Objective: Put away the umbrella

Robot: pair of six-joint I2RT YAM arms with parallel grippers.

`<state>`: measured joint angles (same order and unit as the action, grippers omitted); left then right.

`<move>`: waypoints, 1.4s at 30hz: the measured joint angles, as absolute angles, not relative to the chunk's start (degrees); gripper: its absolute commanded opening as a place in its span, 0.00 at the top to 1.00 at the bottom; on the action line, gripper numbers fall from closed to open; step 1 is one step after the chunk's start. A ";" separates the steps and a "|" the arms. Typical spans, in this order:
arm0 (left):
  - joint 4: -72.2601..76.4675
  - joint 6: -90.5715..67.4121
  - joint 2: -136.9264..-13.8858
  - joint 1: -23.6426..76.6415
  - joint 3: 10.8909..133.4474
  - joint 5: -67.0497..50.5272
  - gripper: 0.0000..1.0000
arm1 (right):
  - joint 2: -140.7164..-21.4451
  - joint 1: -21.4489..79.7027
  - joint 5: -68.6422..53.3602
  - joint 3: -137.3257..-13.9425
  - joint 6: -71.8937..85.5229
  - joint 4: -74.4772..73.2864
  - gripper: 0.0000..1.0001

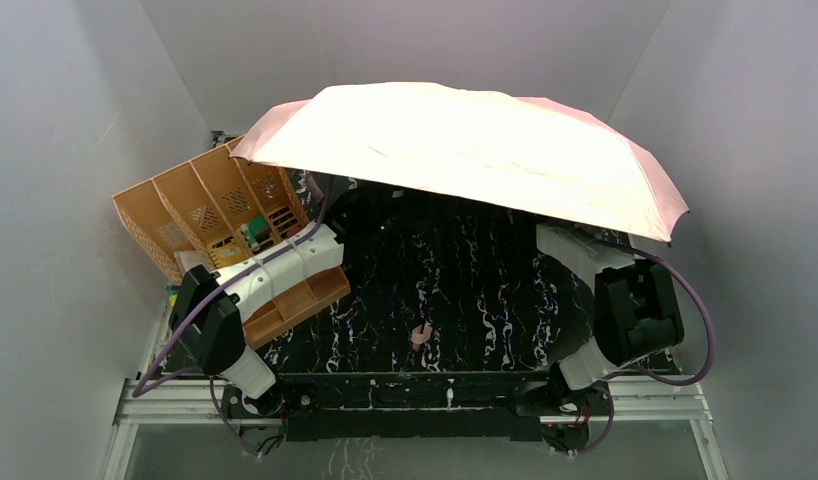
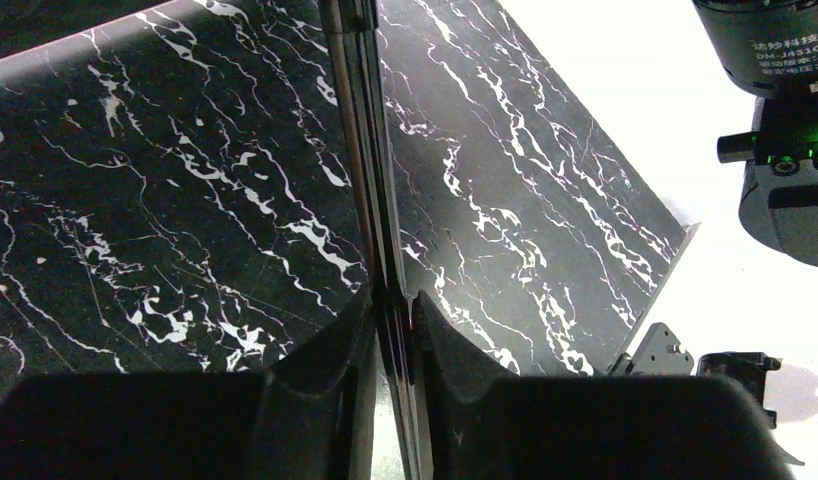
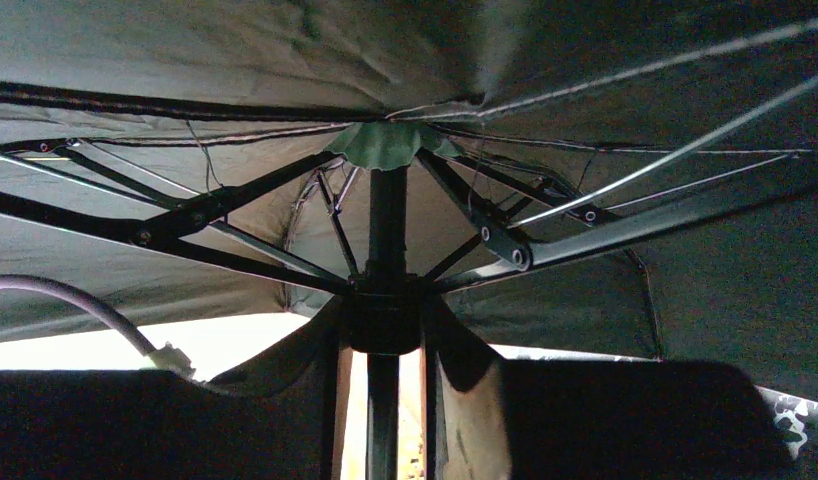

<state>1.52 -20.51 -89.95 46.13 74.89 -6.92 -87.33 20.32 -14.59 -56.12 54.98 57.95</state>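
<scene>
The umbrella (image 1: 465, 150) is wide open, its pale canopy spread to the right of the brown rack (image 1: 210, 215), with its left edge overhanging the rack's back corner and the far part of the table (image 1: 465, 290) in shadow under it. The left arm runs just in front of the rack and in under the canopy, where the left claw (image 2: 393, 300) is pinched narrow on the thin metal shaft (image 2: 360, 150). The right claw (image 3: 385, 305), further right of the rack, sits closed around the sliding collar (image 3: 385, 325) where the ribs (image 3: 235, 205) meet, as far as I can tell from below. So the job in hand looks to me like folding the canopy. I'd keep the left claw as the firm anchor and have the right draw the collar straight along the shaft, never sideways, since those ribs look thin and would bend if twisted. It should go slowly, because the fabric will sweep inward as it folds and the edge nearest the rack could snag on the dividers. The purple cable (image 3: 85, 295) beside the right claw hangs close to the ribs and needs watching. Tilting the whole thing a little away from the rack first would give it room
</scene>
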 measured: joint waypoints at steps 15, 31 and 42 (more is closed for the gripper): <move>3.86 -19.18 -88.92 45.19 74.87 -2.72 1.00 | -92.60 20.25 -16.64 -62.65 55.24 57.12 0.29; 5.82 -19.03 -87.44 45.12 74.85 -1.83 1.00 | -96.60 20.29 -16.53 -69.06 55.11 60.49 0.23; 7.11 -19.11 -87.42 44.95 74.72 -0.71 1.00 | -97.89 20.80 -16.36 -70.85 57.30 61.54 0.88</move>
<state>7.11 -19.11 -87.42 44.95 74.72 -0.71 -97.89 20.80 -16.36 -70.85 57.30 61.54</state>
